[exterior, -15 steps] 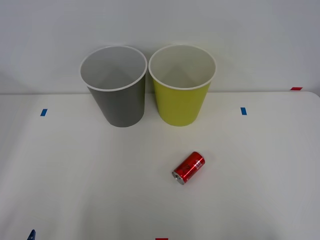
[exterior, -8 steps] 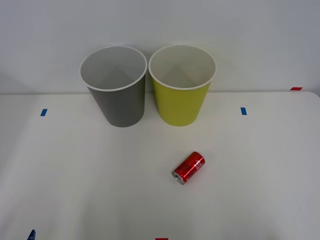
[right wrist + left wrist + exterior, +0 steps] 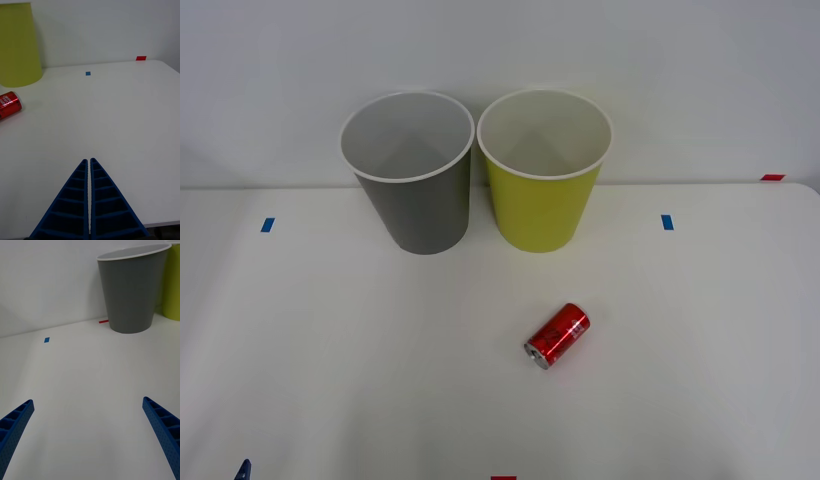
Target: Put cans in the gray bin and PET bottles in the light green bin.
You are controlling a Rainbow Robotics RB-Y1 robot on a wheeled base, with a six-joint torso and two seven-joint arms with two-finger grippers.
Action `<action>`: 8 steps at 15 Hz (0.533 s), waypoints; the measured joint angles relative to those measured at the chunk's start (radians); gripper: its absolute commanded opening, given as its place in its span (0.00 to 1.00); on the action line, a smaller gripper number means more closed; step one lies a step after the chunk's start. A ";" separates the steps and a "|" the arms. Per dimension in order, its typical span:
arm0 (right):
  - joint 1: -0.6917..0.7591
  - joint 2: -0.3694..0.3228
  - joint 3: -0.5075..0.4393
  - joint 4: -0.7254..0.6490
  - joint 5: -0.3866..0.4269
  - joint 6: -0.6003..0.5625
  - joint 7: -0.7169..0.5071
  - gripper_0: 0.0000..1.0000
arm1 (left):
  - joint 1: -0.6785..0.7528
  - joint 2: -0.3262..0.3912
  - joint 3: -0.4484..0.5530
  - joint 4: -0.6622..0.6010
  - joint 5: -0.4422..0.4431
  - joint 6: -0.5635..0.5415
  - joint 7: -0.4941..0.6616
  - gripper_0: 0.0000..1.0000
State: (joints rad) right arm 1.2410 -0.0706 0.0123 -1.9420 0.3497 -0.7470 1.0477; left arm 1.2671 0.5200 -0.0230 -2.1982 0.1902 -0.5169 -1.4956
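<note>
A small red can (image 3: 558,336) lies on its side on the white table, in front of the light green bin (image 3: 544,170); it is also at the edge of the right wrist view (image 3: 8,104). The gray bin (image 3: 409,171) stands upright to the left of the green one, and both look empty inside. My right gripper (image 3: 90,161) is shut with nothing in it, low over the table and well away from the can. My left gripper (image 3: 88,408) is open and empty, some way in front of the gray bin (image 3: 131,290). No PET bottles are in view.
Small blue tape marks (image 3: 267,225) (image 3: 667,222) sit on the table at left and right, and red ones (image 3: 772,177) at the far right and the front edge. A white wall stands close behind the bins. The table's front edge lies near my right gripper.
</note>
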 measured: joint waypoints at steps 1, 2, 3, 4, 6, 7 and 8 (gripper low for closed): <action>0.000 0.000 0.000 0.000 0.000 0.000 0.000 0.00 | 0.000 0.000 0.000 0.000 0.000 0.000 0.000 1.00; 0.000 0.000 0.000 0.000 0.000 0.000 0.000 0.00 | 0.000 0.000 0.000 0.000 0.000 0.000 0.000 1.00; 0.000 0.000 0.000 0.000 0.000 0.000 0.000 0.00 | 0.000 0.000 0.000 0.000 0.000 0.000 0.000 1.00; 0.000 0.000 0.000 0.000 0.000 0.000 0.000 0.00 | 0.000 0.000 0.000 0.000 0.000 0.000 0.000 1.00; 0.000 0.000 0.000 0.000 0.000 0.000 0.000 0.00 | 0.000 0.000 0.000 0.000 0.000 0.000 0.000 1.00; 0.000 0.000 0.000 0.000 0.000 0.000 0.000 0.00 | 0.000 0.000 0.000 0.000 0.000 0.000 0.000 1.00; 0.000 0.000 0.000 0.000 0.000 0.000 0.000 0.00 | 0.000 0.000 0.000 0.000 0.000 0.000 0.000 1.00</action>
State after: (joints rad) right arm 1.2410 -0.0706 0.0123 -1.9420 0.3497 -0.7470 1.0477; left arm 1.2671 0.5200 -0.0230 -2.1982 0.1902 -0.5169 -1.4956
